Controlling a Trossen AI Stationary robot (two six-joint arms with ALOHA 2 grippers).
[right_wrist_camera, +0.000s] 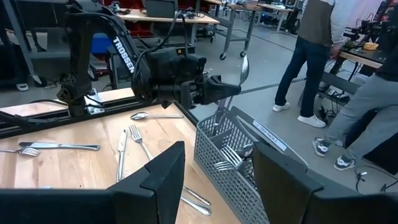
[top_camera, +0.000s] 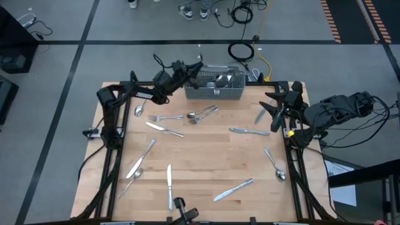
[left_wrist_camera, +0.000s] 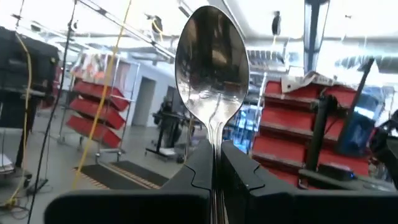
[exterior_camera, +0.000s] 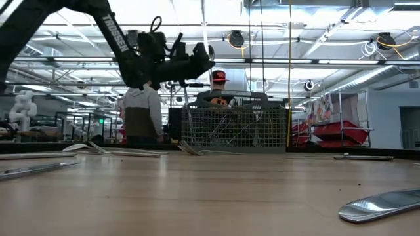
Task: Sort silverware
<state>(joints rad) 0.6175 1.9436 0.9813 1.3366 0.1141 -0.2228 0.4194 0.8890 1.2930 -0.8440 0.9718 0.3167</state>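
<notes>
From the high view, I am seeing the left gripper (top_camera: 199, 64) reaching over the far-left corner of the wire basket (top_camera: 214, 92) at the far edge of the desk (top_camera: 206, 169). The right gripper (top_camera: 269, 111) is waiting at the desk's right edge, its fingers standing apart around nothing. The loose silverware (top_camera: 200, 115) is lying scattered across the desk, and more pieces are standing inside the basket.

In the low view, I am watching the left gripper (exterior_camera: 205, 63) hanging above the basket (exterior_camera: 235, 128), with forks and knives lying flat on the desk (exterior_camera: 197, 196) around it. A person in a red cap is standing behind the basket.

Through the left wrist view, I am looking at a spoon (left_wrist_camera: 212, 68) pinched by its handle between the closed fingers (left_wrist_camera: 198, 168), bowl pointing away from the wrist.

In the right wrist view, I am seeing the left gripper (right_wrist_camera: 231, 87) holding that spoon (right_wrist_camera: 244, 67) upright over the basket (right_wrist_camera: 231, 163), while the right arm's own fingers (right_wrist_camera: 163, 171) are standing wide and empty. People are standing in the room beyond.
</notes>
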